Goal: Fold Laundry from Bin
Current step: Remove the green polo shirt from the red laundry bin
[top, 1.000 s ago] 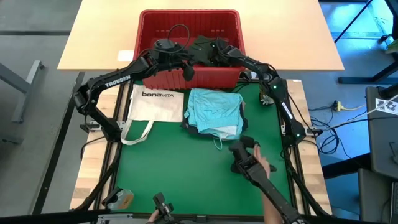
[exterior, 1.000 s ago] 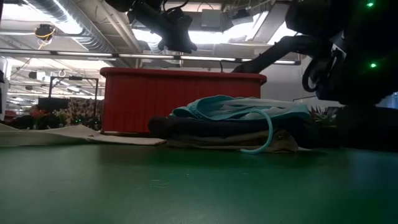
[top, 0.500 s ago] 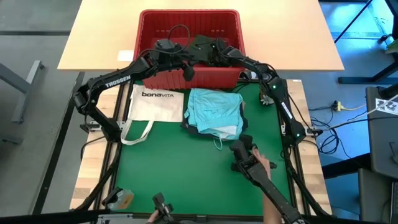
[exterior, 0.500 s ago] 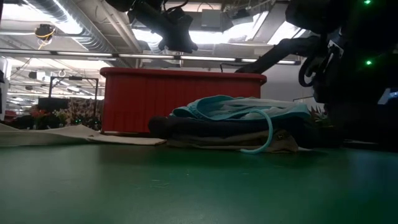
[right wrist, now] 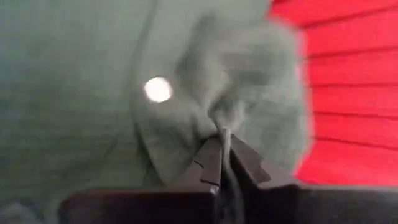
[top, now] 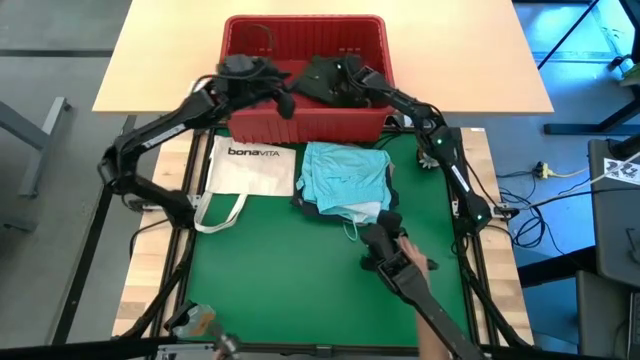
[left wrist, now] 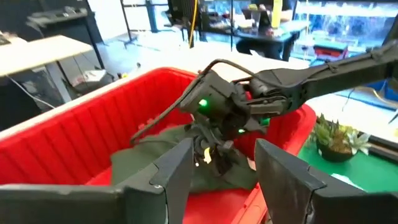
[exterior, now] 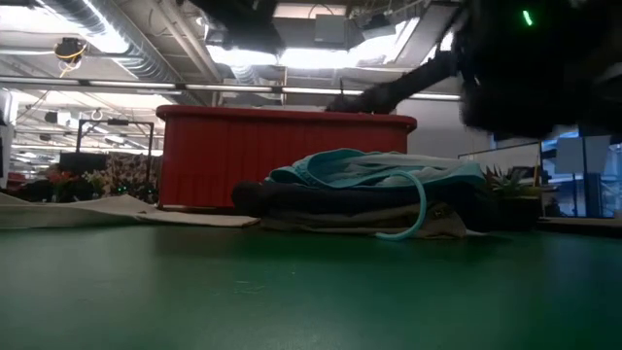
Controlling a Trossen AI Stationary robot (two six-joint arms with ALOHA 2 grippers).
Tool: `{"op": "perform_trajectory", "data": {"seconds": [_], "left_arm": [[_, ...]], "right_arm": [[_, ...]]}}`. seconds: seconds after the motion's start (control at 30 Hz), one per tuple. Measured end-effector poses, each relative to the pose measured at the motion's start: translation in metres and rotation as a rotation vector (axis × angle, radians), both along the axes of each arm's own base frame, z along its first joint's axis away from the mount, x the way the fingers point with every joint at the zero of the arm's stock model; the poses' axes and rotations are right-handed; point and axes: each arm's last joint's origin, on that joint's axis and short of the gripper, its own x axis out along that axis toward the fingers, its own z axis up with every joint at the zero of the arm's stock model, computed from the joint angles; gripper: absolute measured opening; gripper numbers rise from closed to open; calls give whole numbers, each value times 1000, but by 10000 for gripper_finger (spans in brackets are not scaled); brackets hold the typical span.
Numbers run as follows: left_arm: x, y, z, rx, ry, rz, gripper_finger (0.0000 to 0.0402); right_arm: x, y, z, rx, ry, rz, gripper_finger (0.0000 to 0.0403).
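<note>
Presently: right gripper (right wrist: 224,140) clenched on dark green garment (top: 322,78) inside red bin (top: 305,124); left gripper (left wrist: 221,171) released above it; tote bag (top: 250,168) beside bin reads "bonaVITA".

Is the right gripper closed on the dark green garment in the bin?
Yes: the right gripper is pinched shut on a fold of the dark green garment inside the red bin.

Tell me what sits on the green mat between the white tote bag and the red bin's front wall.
Nothing: in the high view the tote bag lies right up against the red bin, no garment between them.
</note>
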Motion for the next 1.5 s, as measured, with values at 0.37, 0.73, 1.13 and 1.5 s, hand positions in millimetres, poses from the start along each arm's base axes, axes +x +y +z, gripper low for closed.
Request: {"op": "perform_trajectory", "data": {"seconds": [0.37, 0.73, 1.13, 1.5], "left_arm": [[-27, -18, 18, -1, 4, 13, 166], [-25, -21, 16, -14, 19, -3, 166], [-25, -22, 16, 81, 98, -63, 166], [-23, -22, 22, 162, 94, -130, 166]], "right_arm": [[20, 40, 97, -179, -191, 41, 4], [23, 98, 186, -290, -433, 79, 2], [13, 185, 275, -338, -692, 270, 1], [-5, 263, 330, -377, -827, 443, 1]]}}
